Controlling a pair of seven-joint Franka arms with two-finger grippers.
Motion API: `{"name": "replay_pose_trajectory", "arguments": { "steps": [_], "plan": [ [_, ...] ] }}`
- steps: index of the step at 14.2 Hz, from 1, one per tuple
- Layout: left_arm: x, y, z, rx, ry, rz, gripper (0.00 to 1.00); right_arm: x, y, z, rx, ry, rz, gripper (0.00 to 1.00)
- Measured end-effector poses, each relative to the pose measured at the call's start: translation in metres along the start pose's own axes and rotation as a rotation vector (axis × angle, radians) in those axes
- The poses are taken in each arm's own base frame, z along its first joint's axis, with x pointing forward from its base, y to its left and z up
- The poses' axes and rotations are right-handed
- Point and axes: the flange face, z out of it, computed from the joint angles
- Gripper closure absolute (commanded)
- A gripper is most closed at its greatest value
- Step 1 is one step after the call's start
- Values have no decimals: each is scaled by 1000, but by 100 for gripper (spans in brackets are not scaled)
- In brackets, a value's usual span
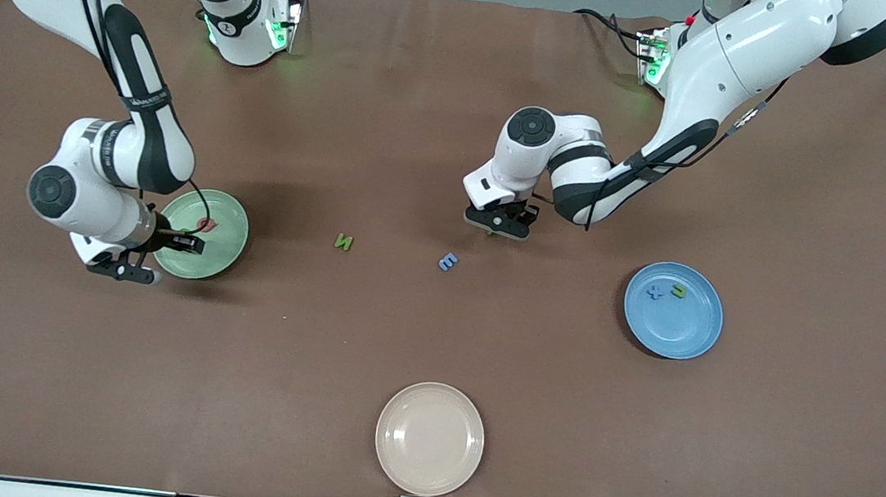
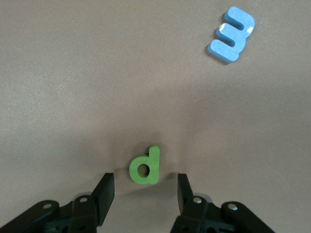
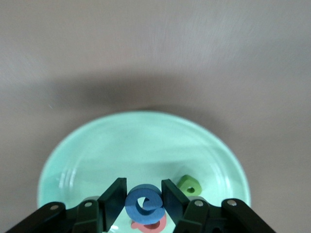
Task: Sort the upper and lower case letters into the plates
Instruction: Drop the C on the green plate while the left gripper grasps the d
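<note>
We start with the green letter d (image 2: 145, 166), which lies flat on the brown table (image 1: 433, 338), directly under the left gripper (image 2: 145, 188) and between its two fingers (image 2: 105, 191), which stand apart with a clear gap on each side of the letter. In our judgement the step in hand is the pick of this d, and doing it well means coming straight down so the letter stays centred, then closing across its stem and bowl rather than on a corner, since the piece is thin and looks light enough to tip or skid. The blue letter m (image 2: 231, 34) lies well clear of this gripper, nearer the front camera, and the green letter N (image 1: 343, 241) lies toward the right arm's end of the table; neither should be disturbed by the descent.

The right gripper (image 3: 144, 196) hangs over the pale green plate (image 3: 97, 145), its fingers clamped on a blue lowercase e (image 3: 144, 203). Below it in the plate we see a pink letter (image 3: 150, 225) and a small green letter (image 3: 188, 184). A low, gentle release would keep the e from bouncing out.

The blue plate (image 1: 688, 340), toward the left arm's end, holds two small letters. The cream plate (image 1: 427, 461) sits nearest the front camera.
</note>
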Motion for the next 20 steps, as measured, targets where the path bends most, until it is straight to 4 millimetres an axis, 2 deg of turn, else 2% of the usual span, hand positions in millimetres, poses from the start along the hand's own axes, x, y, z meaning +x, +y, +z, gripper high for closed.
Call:
{"name": "replay_pose_trajectory", "arguments": {
  "steps": [2, 3, 6, 8, 10, 11, 14, 15, 16, 17, 20],
  "plan": [
    [2, 0, 2, -5, -4, -4, 48, -19, -13, 20, -3, -7, -23, 99],
    [2, 0, 3, -7, -5, -6, 51, -24, -22, 21, -5, -10, -26, 99],
    [4, 1, 3, -10, -6, -8, 61, -31, -60, 14, -9, 0, -10, 99],
    [4, 1, 3, -10, -5, -8, 74, -36, -75, 11, -12, 0, -9, 99],
    [5, 0, 3, -10, -4, -10, 82, -36, -72, 11, -14, -8, -1, 99],
    [6, 0, 2, -10, -3, -10, 90, -36, -69, 11, -15, -11, 5, 99],
    [8, -2, 2, -8, -1, -15, 93, -34, -56, 12, -15, -17, 28, 96],
    [11, -6, 2, 2, -2, -18, 93, -34, -54, 12, -15, -19, 33, 81],
    [16, -10, 0, 17, -3, -25, 93, -34, -52, 12, -15, -22, 35, 28],
    [23, -14, -7, 25, -2, -37, 93, -34, -52, 13, -16, -27, 36, 0],
    [49, -33, -50, 27, -4, -54, 95, -32, -47, 8, -14, -28, 48, 0]
  ]
}}
